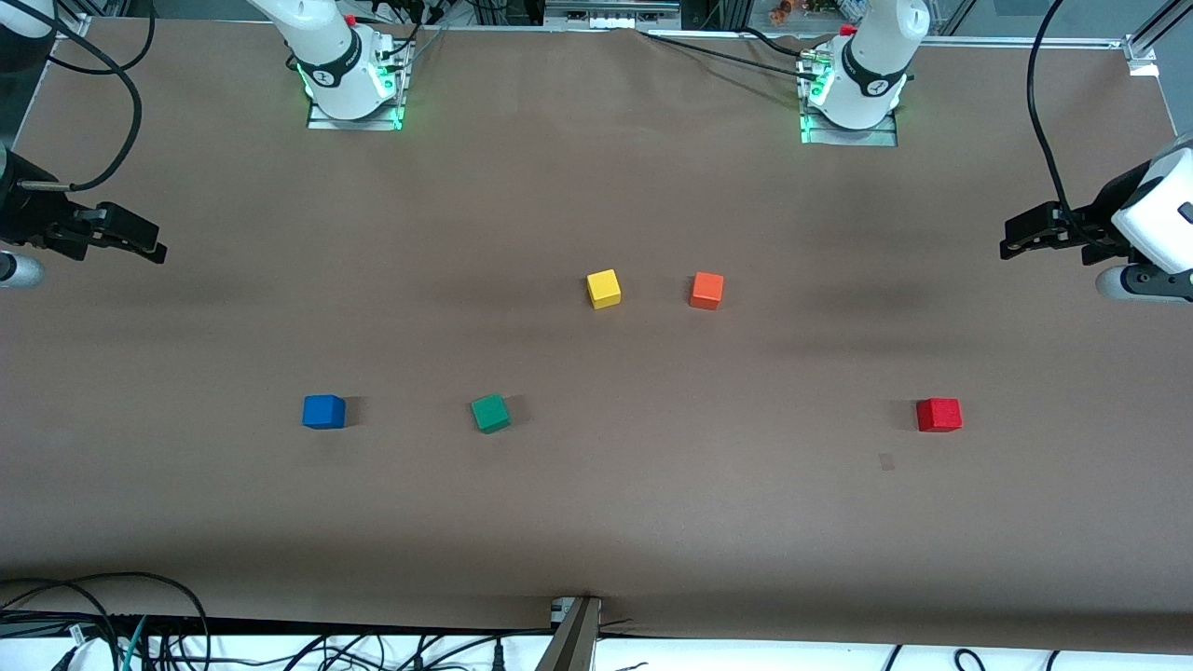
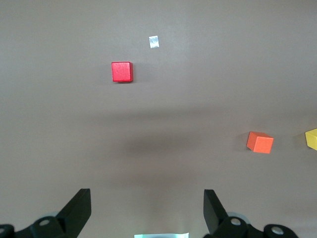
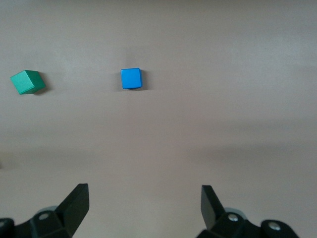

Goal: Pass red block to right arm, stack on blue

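Note:
The red block [image 1: 939,414] sits on the brown table toward the left arm's end; it also shows in the left wrist view [image 2: 122,72]. The blue cube [image 1: 323,411] sits toward the right arm's end and shows in the right wrist view [image 3: 131,78]. My left gripper [image 1: 1016,238] is open and empty, held up at the left arm's edge of the table; its jaws stand wide apart in its wrist view [image 2: 147,208]. My right gripper [image 1: 149,244] is open and empty at the other edge; its jaws stand wide apart in its own view [image 3: 145,206].
A green cube [image 1: 490,412] lies between the blue and red ones. A yellow cube [image 1: 604,288] and an orange cube [image 1: 706,290] lie mid-table, farther from the front camera. A small pale tape patch [image 1: 886,461] lies near the red block.

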